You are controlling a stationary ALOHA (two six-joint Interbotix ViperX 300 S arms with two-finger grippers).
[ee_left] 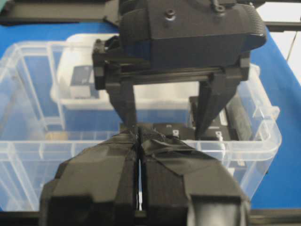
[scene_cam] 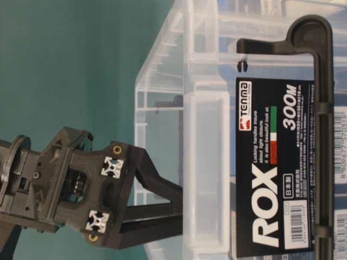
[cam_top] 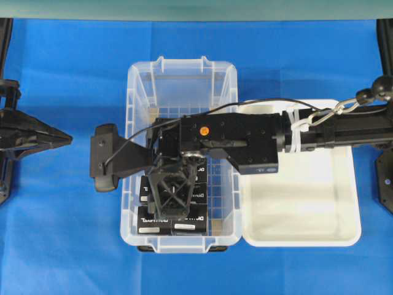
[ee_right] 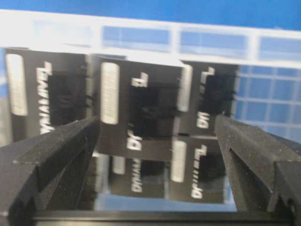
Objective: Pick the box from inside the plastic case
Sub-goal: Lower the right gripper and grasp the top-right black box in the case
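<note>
The clear plastic case (cam_top: 138, 92) stands mid-table on the blue cloth, with several black boxes with white lettering (cam_top: 191, 225) in its near half. My right gripper (cam_top: 171, 200) reaches across from the right and hangs inside the case over them. In the right wrist view its jaws (ee_right: 157, 141) are open, and several boxes lie below between the fingers (ee_right: 61, 155). My left gripper (cam_top: 61, 138) rests left of the case, shut and empty. In the left wrist view its fingertips (ee_left: 138, 136) meet in front of the case wall (ee_left: 37, 150).
A shallow white tray (cam_top: 344, 233) sits right against the case's right side, under the right arm. The table-level view shows the case's labelled wall (scene_cam: 206, 162) close up, with a black gripper body (scene_cam: 70, 189) beside it. Blue cloth (cam_top: 61, 246) surrounds everything.
</note>
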